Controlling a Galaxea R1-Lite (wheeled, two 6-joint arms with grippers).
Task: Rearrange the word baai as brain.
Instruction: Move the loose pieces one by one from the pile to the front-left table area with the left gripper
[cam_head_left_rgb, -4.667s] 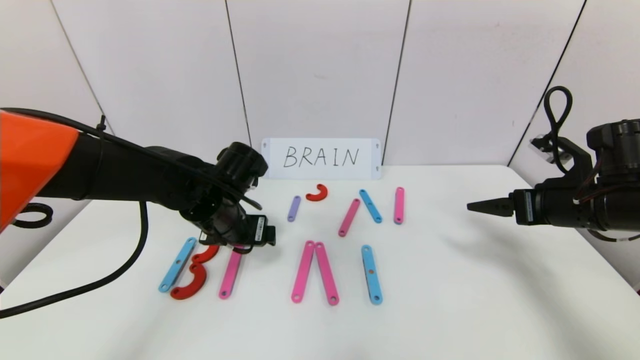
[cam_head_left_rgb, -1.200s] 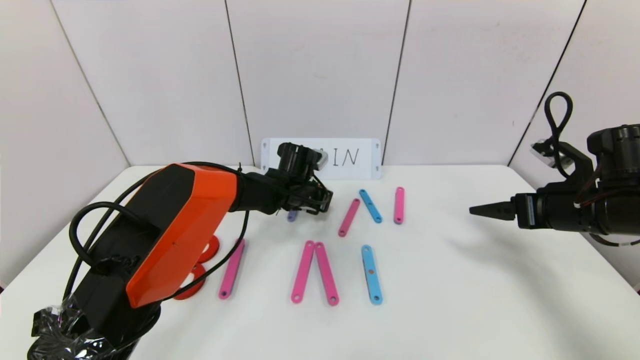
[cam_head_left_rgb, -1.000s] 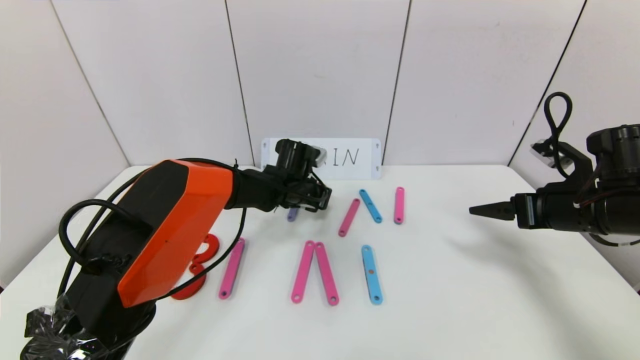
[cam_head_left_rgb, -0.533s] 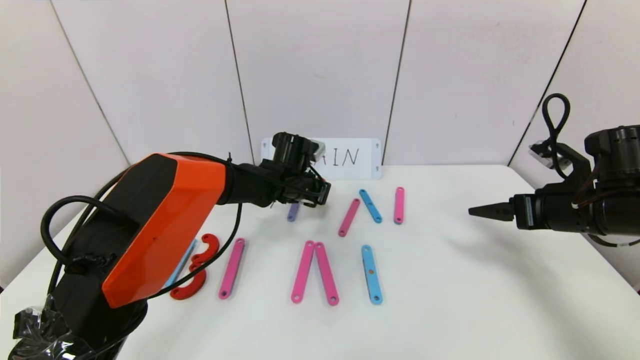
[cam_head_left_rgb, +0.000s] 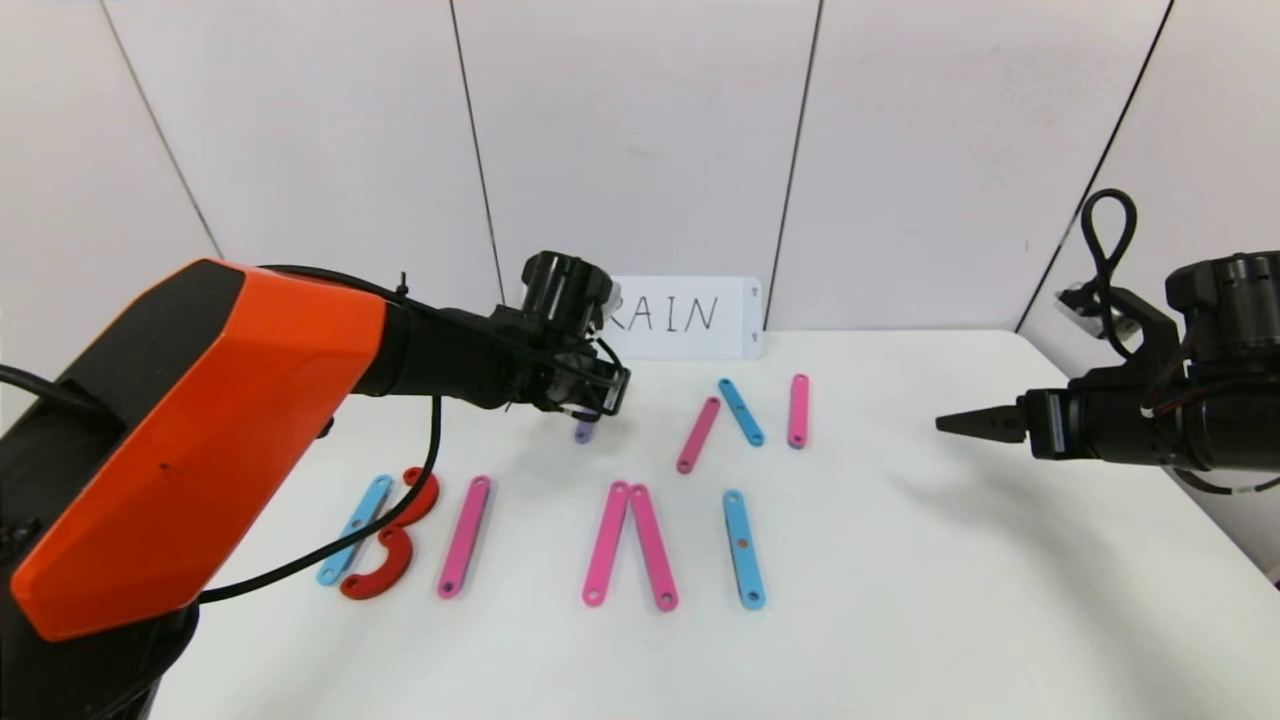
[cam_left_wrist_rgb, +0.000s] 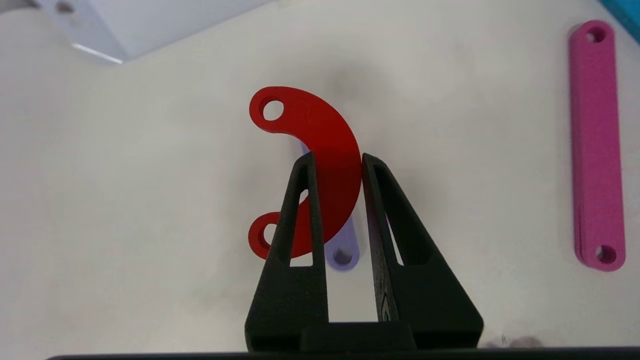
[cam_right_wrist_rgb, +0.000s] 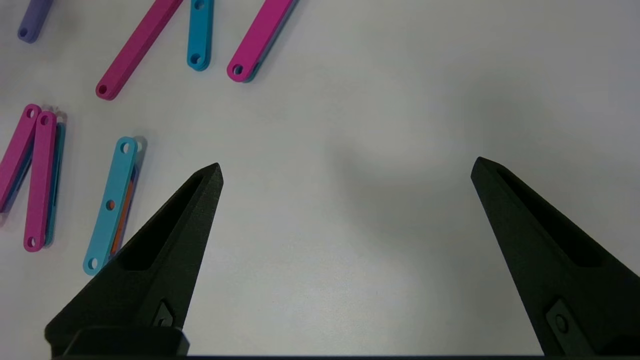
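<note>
My left gripper is shut on a small red C-curve and holds it above the short purple bar, near the card at the back of the table. In the head view the gripper hides the curve; the purple bar's end shows below it. In the front row lie a blue bar with two red C-curves, a pink bar, two pink bars in a peak and a blue bar. My right gripper is open and empty at the right.
A pink bar, a blue bar and a pink bar lie in the back row. The white card with handwritten "BRAIN" stands against the wall, its left end hidden by my left arm.
My left arm went from the front-left letters to the back, took the small red C-curve that lay beside the purple bar, and now carries it leftward over that bar. The right arm stayed.
</note>
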